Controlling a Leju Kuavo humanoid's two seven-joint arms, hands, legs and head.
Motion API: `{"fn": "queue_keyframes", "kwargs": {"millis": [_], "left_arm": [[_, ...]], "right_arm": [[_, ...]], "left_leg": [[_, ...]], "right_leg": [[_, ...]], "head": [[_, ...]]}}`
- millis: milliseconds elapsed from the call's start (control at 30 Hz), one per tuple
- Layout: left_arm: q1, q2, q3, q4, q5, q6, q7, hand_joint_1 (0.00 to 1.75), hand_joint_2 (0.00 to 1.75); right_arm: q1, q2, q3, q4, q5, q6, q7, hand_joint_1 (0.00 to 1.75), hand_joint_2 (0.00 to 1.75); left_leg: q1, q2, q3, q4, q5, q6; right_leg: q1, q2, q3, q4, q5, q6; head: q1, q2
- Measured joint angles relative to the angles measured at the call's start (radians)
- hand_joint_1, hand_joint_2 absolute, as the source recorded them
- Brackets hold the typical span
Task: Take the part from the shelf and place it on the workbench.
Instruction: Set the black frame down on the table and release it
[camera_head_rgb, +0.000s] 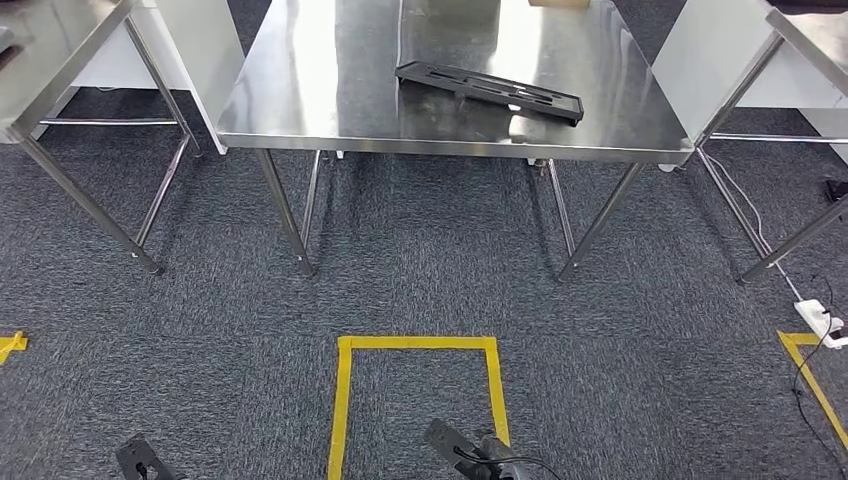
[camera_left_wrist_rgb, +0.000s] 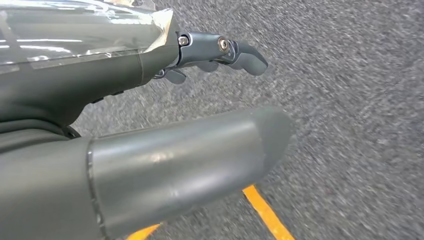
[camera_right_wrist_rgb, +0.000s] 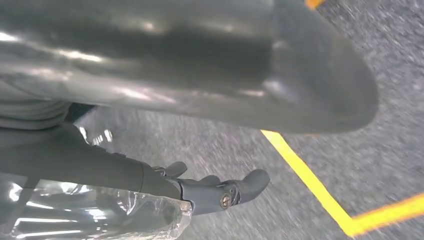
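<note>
Part (camera_head_rgb: 489, 92) lay flat on the steel surface (camera_head_rgb: 300, 90); placement judged complete.
Left hand (camera_left_wrist_rgb: 150, 110) and right hand (camera_right_wrist_rgb: 165, 125) hung empty, fingers loosely apart; best kept low, away from the part.

Dark grey robot hand (camera_left_wrist_rgb: 150, 125), thick thumb, silver screws, clear plastic wrap

Grey carpet (camera_head_rgb: 420, 270) bears a yellow tape square (camera_head_rgb: 345, 400), steel side tables (camera_head_rgb: 60, 60) stand at both sides, and a white power strip (camera_head_rgb: 822, 320) lies at the carpet's right edge.
</note>
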Motion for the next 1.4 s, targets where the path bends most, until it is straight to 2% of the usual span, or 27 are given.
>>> {"fn": "queue_keyframes", "kwargs": {"millis": [33, 100, 167, 233, 300, 333, 367, 433, 467, 500, 533, 567, 600, 667, 733, 833, 900, 967, 1000, 1033, 1067, 1133, 1167, 1233, 1300, 1333, 1400], "left_arm": [[0.000, 0.000, -0.004, 0.001, -0.001, 0.000, 0.002, 0.00, 0.00], [-0.001, -0.001, -0.010, 0.002, -0.005, 0.000, 0.004, 0.00, 0.00], [-0.006, -0.005, -0.018, 0.003, -0.012, 0.004, 0.005, 0.00, 0.00], [-0.012, -0.011, -0.028, 0.006, -0.018, 0.012, 0.008, 0.00, 0.00], [-0.016, -0.014, -0.036, 0.010, -0.024, 0.020, 0.018, 0.00, 0.00], [-0.018, -0.015, -0.039, 0.012, -0.024, 0.024, 0.023, 0.00, 0.00], [-0.019, -0.015, -0.040, 0.013, -0.021, 0.027, 0.028, 0.00, 0.00], [-0.021, -0.014, -0.041, 0.014, -0.012, 0.033, 0.027, 0.00, 0.00], [-0.022, -0.014, -0.041, 0.014, -0.011, 0.033, 0.023, 0.00, 0.00], [-0.022, -0.013, -0.043, 0.015, -0.014, 0.033, 0.018, 0.00, 0.00], [-0.022, -0.013, -0.046, 0.015, -0.019, 0.034, 0.013, 0.00, 0.00], [-0.022, -0.013, -0.050, 0.016, -0.022, 0.036, 0.005, 0.00, 0.00], [-0.023, -0.013, -0.053, 0.016, -0.021, 0.038, -0.006, 0.00, 0.00], [-0.026, -0.013, -0.057, 0.016, -0.010, 0.045, -0.028, 0.00, 0.00], [-0.025, -0.013, -0.057, 0.016, 0.002, 0.052, -0.037, 0.00, 0.00], [-0.017, -0.017, -0.056, 0.016, 0.025, 0.055, -0.051, 0.00, 0.00], [-0.014, -0.023, -0.054, 0.016, 0.039, 0.056, -0.063, 0.00, 0.00], [-0.012, -0.027, -0.052, 0.016, 0.043, 0.056, -0.069, 0.00, 0.00], [-0.010, -0.028, -0.051, 0.016, 0.044, 0.056, -0.070, 0.00, 0.00], [-0.007, -0.029, -0.050, 0.016, 0.044, 0.056, -0.071, 0.00, 0.00], [-0.006, -0.029, -0.049, 0.016, 0.044, 0.056, -0.072, 0.00, 0.00], [-0.003, -0.030, -0.047, 0.016, 0.044, 0.057, -0.073, 0.00, 0.00], [-0.003, -0.031, -0.047, 0.016, 0.044, 0.058, -0.073, 0.00, 0.00], [-0.003, -0.033, -0.046, 0.015, 0.044, 0.061, -0.073, 0.00, 0.00], [-0.002, -0.035, -0.046, 0.016, 0.045, 0.063, -0.074, 0.00, 0.00], [-0.001, -0.035, -0.046, 0.016, 0.045, 0.064, -0.074, 0.00, 0.00], [0.000, -0.036, -0.045, 0.016, 0.054, 0.067, -0.076, 0.00, 0.00]], "right_arm": [[0.000, -0.002, 0.000, 0.001, -0.003, -0.005, -0.001, 0.00, 0.00], [-0.001, -0.006, 0.000, 0.004, 0.012, -0.014, -0.002, 0.00, 0.00], [-0.005, -0.010, 0.002, 0.006, 0.022, -0.017, -0.002, 0.00, 0.00], [-0.003, -0.013, 0.001, 0.007, 0.013, -0.017, -0.002, 0.00, 0.00], [0.003, -0.014, 0.000, 0.009, -0.001, -0.020, -0.006, 0.00, 0.00], [0.006, -0.014, -0.002, 0.010, -0.008, -0.024, -0.010, 0.00, 0.00], [0.007, -0.013, -0.005, 0.011, -0.016, -0.029, -0.013, 0.00, 0.00], [0.008, -0.012, -0.013, 0.012, -0.025, -0.036, -0.013, 0.00, 0.00], [0.009, -0.012, -0.016, 0.013, -0.027, -0.038, -0.008, 0.00, 0.00], [0.010, -0.013, -0.019, 0.014, -0.029, -0.039, -0.002, 0.00, 0.00], [0.011, -0.013, -0.023, 0.015, -0.033, -0.039, 0.004, 0.00, 0.00], [0.013, -0.014, -0.028, 0.016, -0.039, -0.039, 0.006, 0.00, 0.00], [0.015, -0.013, -0.033, 0.016, -0.044, -0.040, 0.005, 0.00, 0.00], [0.015, -0.013, -0.044, 0.016, -0.053, -0.040, -0.009, 0.00, 0.00], [0.015, -0.012, -0.054, 0.016, -0.059, -0.038, -0.027, 0.00, 0.00], [0.016, -0.007, -0.062, 0.017, -0.051, -0.030, -0.046, 0.00, 0.00], [0.017, -0.006, -0.062, 0.018, -0.041, -0.029, -0.052, 0.00, 0.00], [0.017, -0.005, -0.062, 0.018, -0.038, -0.029, -0.053, 0.00, 0.00], [0.017, -0.005, -0.062, 0.018, -0.037, -0.029, -0.054, 0.00, 0.00], [0.017, -0.005, -0.062, 0.018, -0.037, -0.029, -0.054, 0.00, 0.00], [0.017, -0.005, -0.062, 0.018, -0.037, -0.029, -0.054, 0.00, 0.00], [0.015, -0.006, -0.062, 0.018, -0.036, -0.029, -0.055, 0.00, 0.00], [0.013, -0.006, -0.062, 0.018, -0.035, -0.029, -0.055, 0.00, 0.00], [0.011, -0.006, -0.062, 0.018, -0.033, -0.029, -0.056, 0.00, 0.00], [0.012, -0.004, -0.062, 0.018, -0.035, -0.029, -0.060, 0.00, 0.00], [0.012, -0.004, -0.062, 0.018, -0.039, -0.028, -0.063, 0.00, 0.00], [0.012, -0.002, -0.064, 0.018, -0.044, -0.024, -0.071, 0.00, 0.00]], "left_leg": [[-0.001, 0.001, -0.013, 0.000, 0.010, -0.001], [-0.002, 0.001, -0.035, 0.001, 0.029, -0.005], [-0.004, 0.002, -0.050, 0.001, 0.048, -0.015], [-0.006, 0.002, -0.056, -0.006, 0.070, -0.026], [-0.005, 0.001, -0.060, -0.015, 0.084, -0.038], [-0.005, 0.000, -0.067, -0.007, 0.070, -0.043], [-0.005, -0.001, -0.078, 0.019, 0.037, -0.047], [-0.003, -0.002, -0.111, 0.136, -0.065, -0.053], [-0.002, -0.002, -0.125, 0.207, -0.104, -0.057], [-0.001, -0.003, -0.130, 0.261, -0.121, -0.060], [0.002, -0.002, -0.119, 0.283, -0.117, -0.062], [0.004, -0.002, -0.091, 0.268, -0.097, -0.064], [0.007, -0.002, -0.045, 0.217, -0.074, -0.064], [0.009, -0.004, 0.053, 0.084, -0.059, -0.062], [0.005, -0.007, 0.093, 0.013, -0.070, -0.057], [0.002, -0.006, 0.076, -0.002, -0.055, -0.034], [0.004, -0.003, 0.051, -0.008, -0.031, -0.010], [0.002, -0.001, 0.019, -0.008, -0.007, -0.003], [0.001, 0.000, 0.004, -0.007, 0.006, -0.003], [0.001, 0.002, -0.012, -0.007, 0.018, -0.004], [0.002, 0.003, -0.026, -0.007, 0.030, -0.007], [0.003, 0.004, -0.054, -0.006, 0.055, -0.015], [0.003, 0.003, -0.064, -0.006, 0.067, -0.020], [0.001, 0.003, -0.073, -0.010, 0.093, -0.032], [0.002, 0.003, -0.075, -0.020, 0.116, -0.044], [0.004, 0.002, -0.079, -0.019, 0.112, -0.050], [0.007, 0.000, -0.096, 0.026, 0.040, -0.059]], "right_leg": [[0.000, 0.000, 0.018, 0.006, 0.006, 0.008], [0.001, 0.000, 0.105, -0.089, 0.043, 0.021], [0.006, 0.001, 0.209, -0.243, 0.049, 0.017], [0.015, 0.003, 0.251, -0.319, 0.040, 0.005], [0.010, 0.003, 0.239, -0.324, 0.055, -0.007], [0.005, 0.002, 0.232, -0.326, 0.065, -0.016], [0.000, 0.001, 0.223, -0.328, 0.076, -0.029], [-0.001, -0.001, 0.202, -0.326, 0.097, -0.046], [0.001, -0.002, 0.190, -0.324, 0.106, -0.051], [0.003, -0.003, 0.179, -0.322, 0.114, -0.051], [0.004, -0.004, 0.167, -0.318, 0.122, -0.050], [0.004, -0.005, 0.156, -0.314, 0.128, -0.047], [0.004, -0.005, 0.145, -0.307, 0.132, -0.043], [0.007, -0.004, 0.126, -0.292, 0.139, -0.035], [0.009, -0.004, 0.112, -0.282, 0.149, -0.020], [0.008, -0.003, 0.089, -0.271, 0.152, 0.001], [0.008, -0.002, 0.058, -0.210, 0.091, -0.006], [0.007, 0.000, 0.026, -0.085, 0.007, -0.014], [0.006, 0.000, 0.020, -0.028, -0.016, -0.011], [0.005, 0.001, 0.025, 0.007, -0.018, -0.002], [0.003, 0.000, 0.047, 0.005, -0.001, 0.010], [-0.001, 0.001, 0.143, -0.102, 0.041, 0.027], [0.001, 0.001, 0.205, -0.189, 0.041, 0.025], [0.007, 0.005, 0.281, -0.310, 0.021, 0.011], [0.012, 0.007, 0.279, -0.329, 0.023, -0.002], [0.008, 0.005, 0.269, -0.328, 0.033, -0.010], [0.001, 0.001, 0.247, -0.328, 0.058, -0.035]], "head": [[0.000, 0.000], [0.000, 0.000], [-0.001, 0.000], [-0.001, 0.000], [-0.001, 0.000], [-0.002, 0.000], [-0.003, 0.000], [-0.005, 0.000], [-0.006, 0.000], [-0.006, 0.000], [-0.006, 0.000], [-0.006, 0.000], [-0.006, 0.000], [-0.005, 0.000], [-0.004, 0.000], [-0.003, 0.000], [0.000, 0.000], [0.002, 0.000], [0.002, 0.000], [0.002, 0.000], [0.002, 0.000], [0.002, 0.000], [0.002, 0.000], [0.001, 0.000], [-0.001, 0.000], [-0.001, 0.000], [-0.003, 0.000]]}}
